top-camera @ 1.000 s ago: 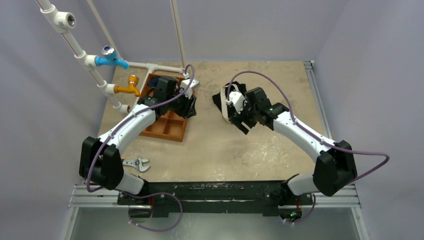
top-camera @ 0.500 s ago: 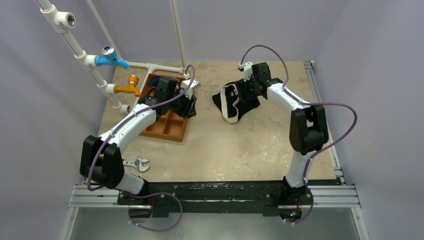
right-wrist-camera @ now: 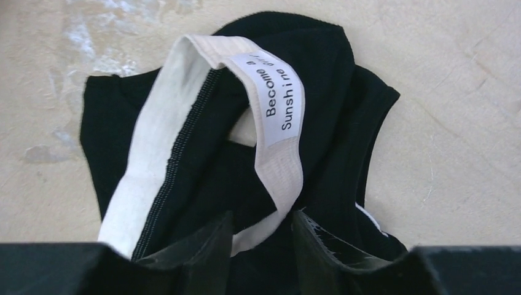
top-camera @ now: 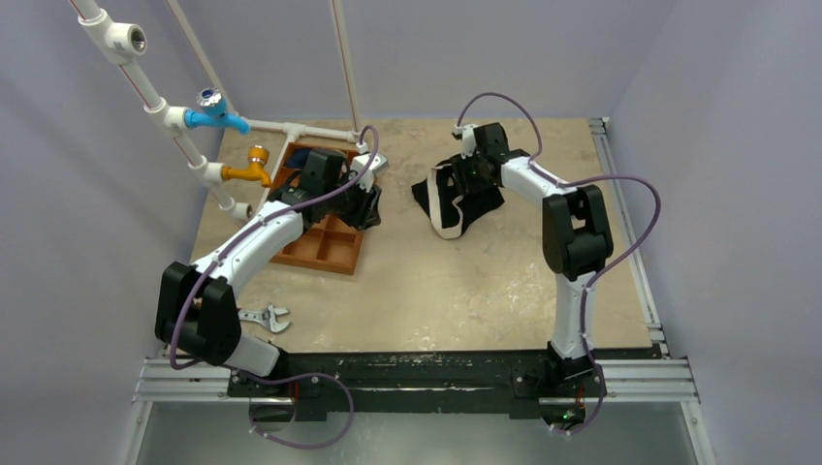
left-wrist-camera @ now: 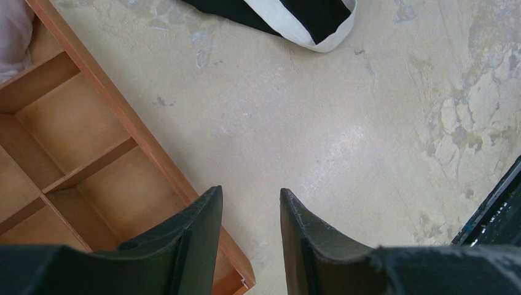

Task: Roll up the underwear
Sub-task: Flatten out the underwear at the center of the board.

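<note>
The underwear [top-camera: 454, 201] is a black garment with a white waistband, lying crumpled on the table right of centre. In the right wrist view [right-wrist-camera: 325, 92] its waistband loops up and carries a label reading "Become Sunshine". My right gripper [top-camera: 466, 177] is low over its far edge. The jaws [right-wrist-camera: 263, 215] are open, with a stretch of waistband lying between the fingers. My left gripper [top-camera: 363, 207] is open and empty [left-wrist-camera: 249, 192], hovering over the near right edge of the orange-brown tray [top-camera: 328, 250]. A corner of the underwear shows at the top of the left wrist view [left-wrist-camera: 295, 15].
The tray's compartments [left-wrist-camera: 74, 123] below my left gripper hold nothing; a pink cloth [left-wrist-camera: 11, 31] sits in a far one. White pipes with a blue valve [top-camera: 215, 107] and an orange tap [top-camera: 254, 165] stand at far left. A wrench [top-camera: 267, 317] lies near the left arm's base.
My right arm has swung from the near right side of the underwear round to its far edge, elbow raised, and lowered the gripper onto it. The left arm has not moved.
</note>
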### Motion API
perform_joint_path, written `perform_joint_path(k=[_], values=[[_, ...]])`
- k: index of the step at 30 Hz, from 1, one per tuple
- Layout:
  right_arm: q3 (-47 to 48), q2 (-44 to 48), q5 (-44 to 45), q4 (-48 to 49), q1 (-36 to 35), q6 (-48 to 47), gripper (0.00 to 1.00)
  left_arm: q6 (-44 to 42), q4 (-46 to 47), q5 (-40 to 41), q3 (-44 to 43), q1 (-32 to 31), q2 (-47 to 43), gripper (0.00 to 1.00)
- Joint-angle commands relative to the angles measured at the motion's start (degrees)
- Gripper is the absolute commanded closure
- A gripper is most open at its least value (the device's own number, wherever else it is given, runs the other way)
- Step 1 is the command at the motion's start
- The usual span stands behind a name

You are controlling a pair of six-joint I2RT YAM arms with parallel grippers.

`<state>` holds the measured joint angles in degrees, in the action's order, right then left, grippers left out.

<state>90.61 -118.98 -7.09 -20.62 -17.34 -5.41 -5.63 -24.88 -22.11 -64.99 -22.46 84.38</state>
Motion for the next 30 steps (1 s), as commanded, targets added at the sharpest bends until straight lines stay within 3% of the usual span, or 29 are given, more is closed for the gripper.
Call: perform_joint_path(k=[1,6,11,16,19,24,26,30], values=[[2.8,-0.7,2.2,3.4,-0.1,0.3,0.67,-0.3,1.7,-1.1,-1.2,0.3,0.7,0.62],[2.0,4.8,4.3,3.6,0.0,-1.8,1.00,-0.6,1.6,-0.9,-1.4,0.2,0.8,0.62],[-3.4,17.3,3.9,2.5,-0.3,-2.0,1.00,-0.1,2.0,-2.8,-2.5,0.2,0.6,0.62],[-13.7,28.9,-8.3,0.4,-2.2,-1.8,0.99,1.7,2.0,-7.6,-5.9,0.2,1.9,0.62],[-20.7,33.5,-14.5,-2.7,-6.0,-6.6,0.77,1.5,2.2,-10.1,-7.2,0.0,2.6,0.61],[-28.3,39.1,-12.4,-1.6,-9.2,-9.9,0.29,-0.5,2.6,-12.1,-6.2,-1.6,3.3,0.61],[-28.9,40.1,-9.0,-0.9,-9.2,-10.1,0.21,-0.5,3.1,-12.8,-5.2,-2.6,3.6,0.61],[-30.7,41.5,0.6,2.2,-7.4,-9.2,0.20,0.2,4.9,-12.2,-3.1,-6.1,4.4,0.60]])
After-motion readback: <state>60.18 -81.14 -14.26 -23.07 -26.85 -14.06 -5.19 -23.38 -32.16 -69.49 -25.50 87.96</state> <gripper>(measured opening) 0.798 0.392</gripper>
